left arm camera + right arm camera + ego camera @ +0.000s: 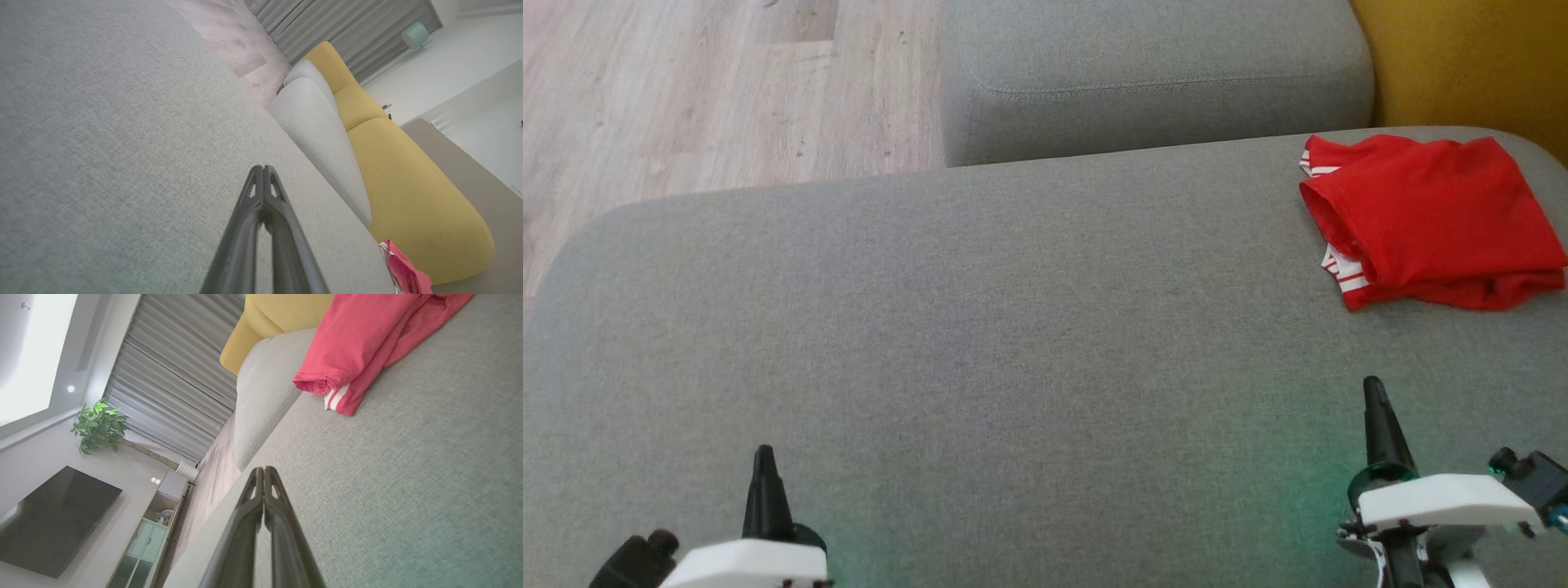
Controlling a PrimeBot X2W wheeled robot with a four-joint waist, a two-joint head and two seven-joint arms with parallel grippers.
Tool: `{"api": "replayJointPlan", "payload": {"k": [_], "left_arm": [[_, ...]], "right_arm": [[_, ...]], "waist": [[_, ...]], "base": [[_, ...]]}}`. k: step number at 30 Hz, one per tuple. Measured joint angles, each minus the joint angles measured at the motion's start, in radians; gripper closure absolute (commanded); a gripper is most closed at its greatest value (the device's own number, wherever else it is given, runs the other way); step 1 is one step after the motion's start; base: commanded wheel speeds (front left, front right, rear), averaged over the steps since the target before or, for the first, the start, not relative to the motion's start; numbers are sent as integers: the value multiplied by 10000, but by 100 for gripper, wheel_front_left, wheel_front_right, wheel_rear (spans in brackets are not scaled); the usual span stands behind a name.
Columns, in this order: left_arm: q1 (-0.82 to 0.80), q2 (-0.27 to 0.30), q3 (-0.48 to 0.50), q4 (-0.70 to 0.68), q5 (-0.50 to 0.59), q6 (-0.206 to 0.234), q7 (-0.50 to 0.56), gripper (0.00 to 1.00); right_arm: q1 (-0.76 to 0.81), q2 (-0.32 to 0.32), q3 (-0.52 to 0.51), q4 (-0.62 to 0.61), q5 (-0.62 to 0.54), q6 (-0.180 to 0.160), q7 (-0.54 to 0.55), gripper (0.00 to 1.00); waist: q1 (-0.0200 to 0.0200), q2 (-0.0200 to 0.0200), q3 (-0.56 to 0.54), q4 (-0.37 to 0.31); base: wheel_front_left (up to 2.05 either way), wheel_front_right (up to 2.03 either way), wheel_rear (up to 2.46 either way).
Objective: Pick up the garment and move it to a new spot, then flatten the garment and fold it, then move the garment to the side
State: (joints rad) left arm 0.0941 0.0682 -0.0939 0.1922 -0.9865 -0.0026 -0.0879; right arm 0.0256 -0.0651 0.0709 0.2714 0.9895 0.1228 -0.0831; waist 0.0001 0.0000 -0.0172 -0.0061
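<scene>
At the far right corner of the grey sofa seat [1013,327] lies the red garment [1437,220], loosely folded, white-striped hems poking out on its left, well apart from both grippers. The left gripper [764,457] and right gripper [1374,388] hover at the near side, fingers clenched on nothing. The slack fold sits close to the seat's rounded edge, so a sideways push could likely spring it open or slide it off.

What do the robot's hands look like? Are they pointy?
Yes. The left gripper and right gripper each have two long, thin black fingers tapering to a point, with little triangular cut-outs near the tips. Each rises from a white plastic shell with a black knob beside it.
</scene>
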Motion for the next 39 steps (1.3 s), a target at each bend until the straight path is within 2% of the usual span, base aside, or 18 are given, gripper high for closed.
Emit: {"api": "replayJointPlan", "payload": {"k": [39], "left_arm": [[-1002,-2,909,546,-4596,-867,1145,100]], "right_arm": [[-441,-8,-1135,10,4531,0,1114,100]], "waist": [[-1,0,146,43]], "base": [[0,0,0]]}}
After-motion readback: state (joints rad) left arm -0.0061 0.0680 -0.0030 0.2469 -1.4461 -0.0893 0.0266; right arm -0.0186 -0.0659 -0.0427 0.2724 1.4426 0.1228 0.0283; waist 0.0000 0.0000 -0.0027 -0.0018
